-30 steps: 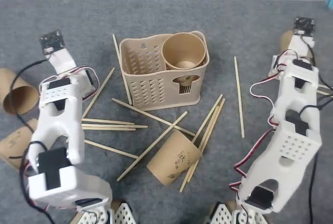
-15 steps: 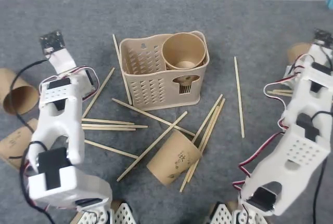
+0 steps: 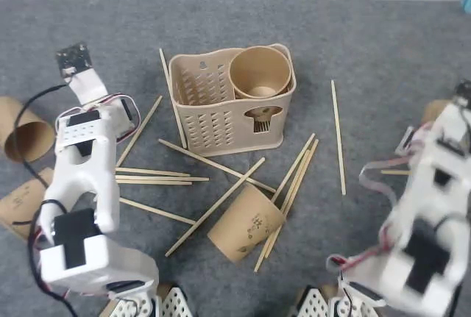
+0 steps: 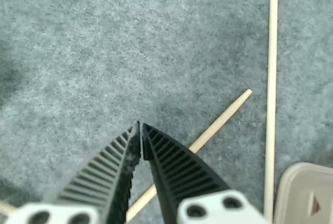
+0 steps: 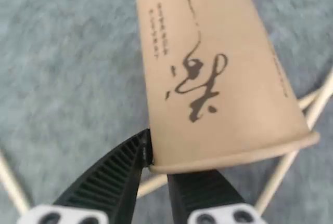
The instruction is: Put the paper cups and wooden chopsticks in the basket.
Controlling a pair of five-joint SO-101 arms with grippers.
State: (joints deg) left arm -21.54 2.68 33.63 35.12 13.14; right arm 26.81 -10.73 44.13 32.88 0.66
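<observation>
Clamps held cup (image 5: 218, 73) at the rim in right gripper (image 5: 158, 162), jaws narrow on the wall edge. Lies on its side, print up, over right chopsticks (image 5: 285, 162). Sits at the table's far right in high view, against blurred right arm (image 3: 427, 214), well apart from basket (image 3: 213, 122). Has basket upright mid-table on grey mat (image 3: 353, 37), with nested cup (image 3: 259, 72) mouth-up in its right compartment. Has fallen cup (image 3: 245, 223) on its side just in front of basket, over the lower end of a chopstick pair (image 3: 294, 177). Has two left cups (image 3: 26, 132) on their sides at the left edge, beside left arm (image 3: 81, 162). Has loose chopsticks (image 3: 217, 166) flat on mat between left arm and fallen cup, lone chopstick (image 3: 338, 137) right of basket, side chopstick (image 3: 173, 96) touching basket's left wall. Points left gripper (image 4: 140, 126) down at mat left of basket, jaws closed tip to tip, above near chopstick (image 4: 218, 122); cannot tell whether tips touch mat.
</observation>
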